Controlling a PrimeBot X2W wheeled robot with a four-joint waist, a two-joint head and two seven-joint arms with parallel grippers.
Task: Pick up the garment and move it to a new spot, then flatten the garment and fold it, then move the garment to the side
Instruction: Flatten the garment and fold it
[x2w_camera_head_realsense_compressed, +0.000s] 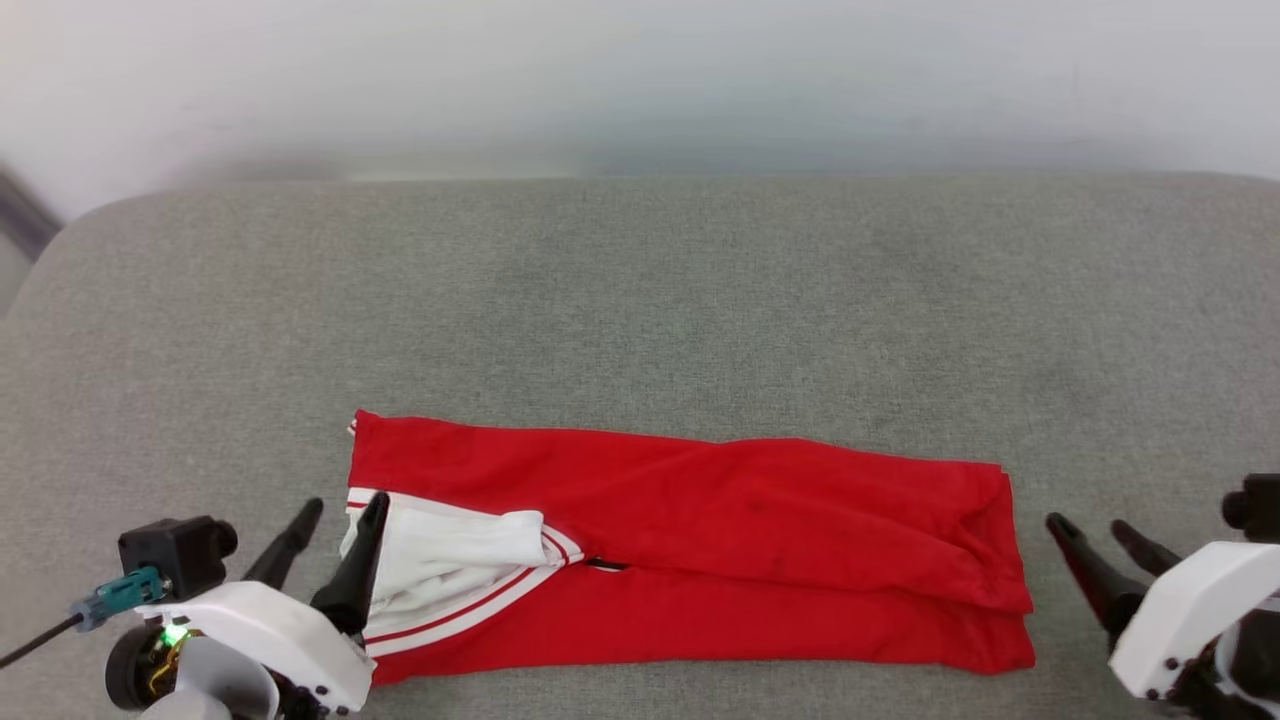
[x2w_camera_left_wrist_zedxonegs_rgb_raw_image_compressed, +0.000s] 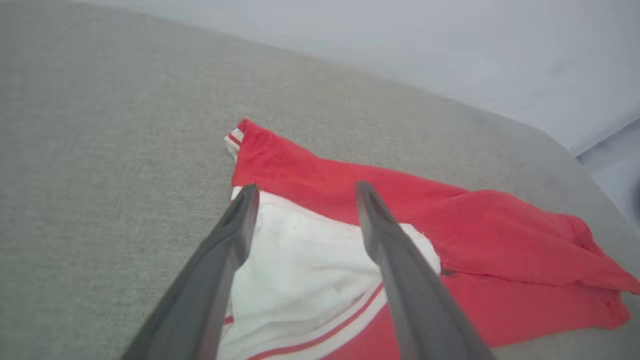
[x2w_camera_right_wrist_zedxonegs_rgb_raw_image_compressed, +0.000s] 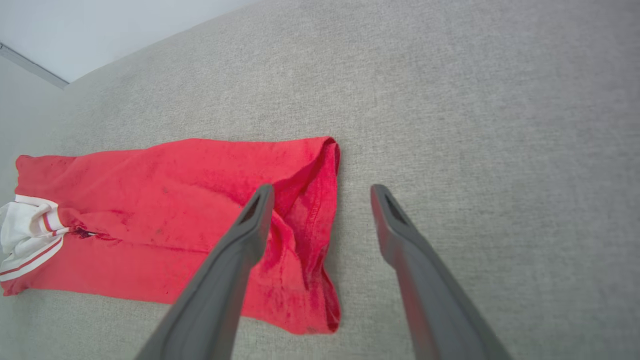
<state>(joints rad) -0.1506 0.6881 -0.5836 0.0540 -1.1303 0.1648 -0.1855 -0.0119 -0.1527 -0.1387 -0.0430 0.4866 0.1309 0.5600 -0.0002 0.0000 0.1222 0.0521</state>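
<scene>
At lower left of the head view, my left gripper (x2w_camera_head_realsense_compressed: 345, 503) stands with its fingers spread wide, gripping nothing. Its inner finger (x2w_camera_head_realsense_compressed: 360, 555) overlaps the white sleeve's edge; contact cannot be confirmed. At lower right, my right gripper (x2w_camera_head_realsense_compressed: 1088, 524) is equally wide and empty, just beside the hem end. The red jersey garment with white striped-trim sleeve (x2w_camera_head_realsense_compressed: 700, 520), folded into a long band, lies low-centre on the grey fabric surface (x2w_camera_head_realsense_compressed: 640, 300). Both wrists are cut off at the bottom edge. A small dark mark at the fold is unreadable.

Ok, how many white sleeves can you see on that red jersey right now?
1. One white sleeve lies on the garment's left end, by the open left claw. Another may be hidden inside the fold.
</scene>
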